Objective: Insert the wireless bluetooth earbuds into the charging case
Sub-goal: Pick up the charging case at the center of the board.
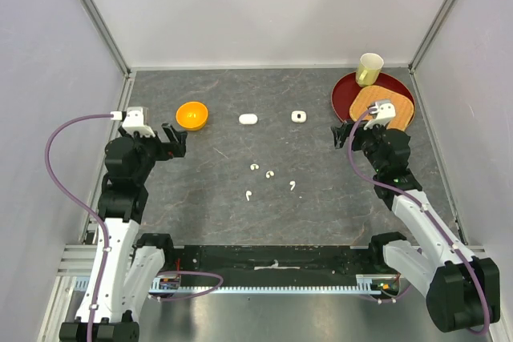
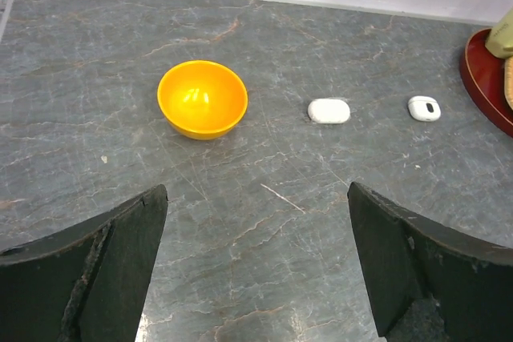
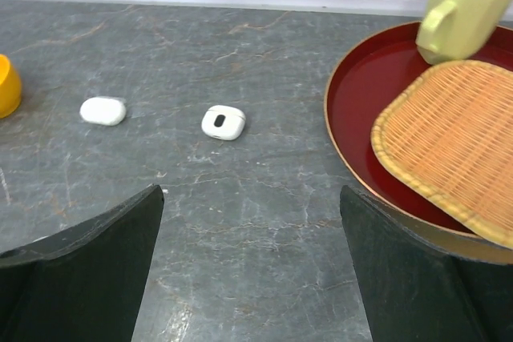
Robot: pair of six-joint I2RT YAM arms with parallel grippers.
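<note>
Several tiny white earbuds lie loose mid-table in the top view, among them one at the upper left (image 1: pixel 255 166), one at the right (image 1: pixel 292 185) and one nearest me (image 1: pixel 249 195). They are out of both wrist views. Two small white cases lie beyond them. The left one (image 1: pixel 248 118) (image 2: pixel 329 110) (image 3: pixel 103 110) is plain. The right one (image 1: pixel 299 116) (image 2: pixel 424 108) (image 3: pixel 223 122) has a dark spot on top. My left gripper (image 1: pixel 172 140) (image 2: pixel 256 198) is open and empty at the left. My right gripper (image 1: pixel 343 135) (image 3: pixel 250 198) is open and empty at the right.
An orange bowl (image 1: pixel 192 114) (image 2: pixel 202 98) stands left of the cases. A red round tray (image 1: pixel 345 95) (image 3: pixel 353 118) at the back right holds a wicker mat (image 1: pixel 378 105) (image 3: pixel 449 150) and a pale yellow-green cup (image 1: pixel 369 69) (image 3: pixel 465 6). Grey walls enclose the table.
</note>
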